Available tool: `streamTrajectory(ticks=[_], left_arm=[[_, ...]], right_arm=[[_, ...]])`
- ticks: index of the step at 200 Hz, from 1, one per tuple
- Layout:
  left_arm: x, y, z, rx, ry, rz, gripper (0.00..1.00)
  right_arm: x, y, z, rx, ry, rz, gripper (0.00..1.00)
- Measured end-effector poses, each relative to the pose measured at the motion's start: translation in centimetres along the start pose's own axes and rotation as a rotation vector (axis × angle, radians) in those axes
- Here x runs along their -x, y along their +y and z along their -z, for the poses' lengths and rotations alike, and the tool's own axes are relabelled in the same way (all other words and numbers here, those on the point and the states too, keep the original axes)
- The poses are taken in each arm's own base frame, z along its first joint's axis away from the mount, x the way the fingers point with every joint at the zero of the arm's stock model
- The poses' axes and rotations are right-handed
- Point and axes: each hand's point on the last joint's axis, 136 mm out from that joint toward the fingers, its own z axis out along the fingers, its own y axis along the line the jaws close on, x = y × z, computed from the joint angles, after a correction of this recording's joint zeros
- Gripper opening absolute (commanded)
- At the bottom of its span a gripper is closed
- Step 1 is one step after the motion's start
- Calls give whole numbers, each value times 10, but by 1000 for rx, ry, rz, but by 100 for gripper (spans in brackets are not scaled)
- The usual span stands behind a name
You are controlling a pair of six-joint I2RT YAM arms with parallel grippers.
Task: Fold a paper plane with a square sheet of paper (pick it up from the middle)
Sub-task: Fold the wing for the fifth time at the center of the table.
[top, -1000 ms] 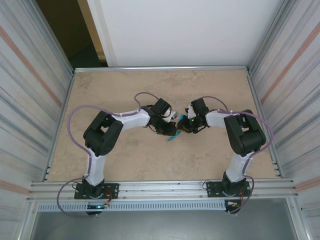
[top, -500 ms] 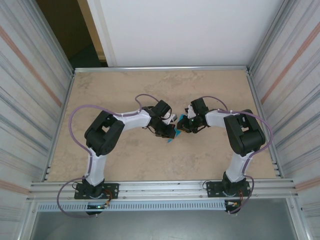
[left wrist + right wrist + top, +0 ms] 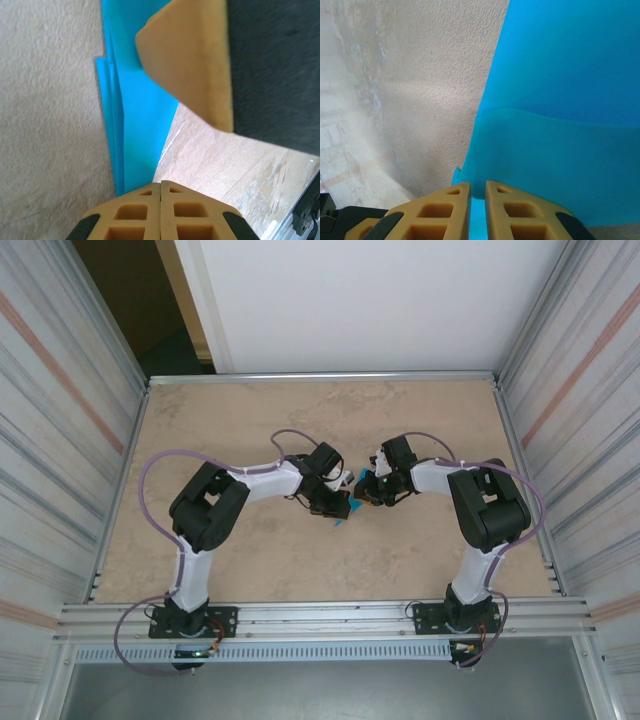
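**Two pinches on one creased sheet, mid-worktop**

Both arms meet over the middle of the worktop [image 3: 250,410], with the square sheet of paper [image 3: 344,519] between them, showing from above as a small teal tip just under the left gripper [image 3: 338,508] and beside the right gripper [image 3: 362,498].

On the left wrist camera the left fingers [image 3: 145,212] are pressed flat together, and the sheet's near end runs right into their tips, so I judge they have it pinched. On the right wrist camera the right fingers [image 3: 520,215] stand a sliver apart with teal in the slot between them, clamped on the paper.

The step looks like setting a crease in an already folded sheet. To do it well, keep both pinches firm, hold the stacked edges lined up, and move the two grippers together so the thin paper is neither torn nor buckled.

From the left wrist the sheet [image 3: 135,115] is a narrow, layered strip. Its long axis runs straight away from the left fingers toward a right finger pad [image 3: 195,60] at the far end. From above, the exposed tip points toward the near edge and slightly left; the rest sits under the grippers
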Motion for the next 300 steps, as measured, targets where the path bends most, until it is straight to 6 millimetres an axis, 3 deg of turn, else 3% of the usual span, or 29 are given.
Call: streamTrajectory(ticks=[122,231,274,300], left_arm=[[-6,5,-2,9,-63,-6,8],[-48,14,17,56,-47,59,15],[-18,-1,41,-5,-170,52,18],[2,-1,42,-25,-206,67,16]], right_arm=[[0,0,-1,3,-2,2,17],[-2,2,-1,21,2,7,17],[-5,8,-4,33,10,25,17],[-9,12,-7,38,19,38,16]])
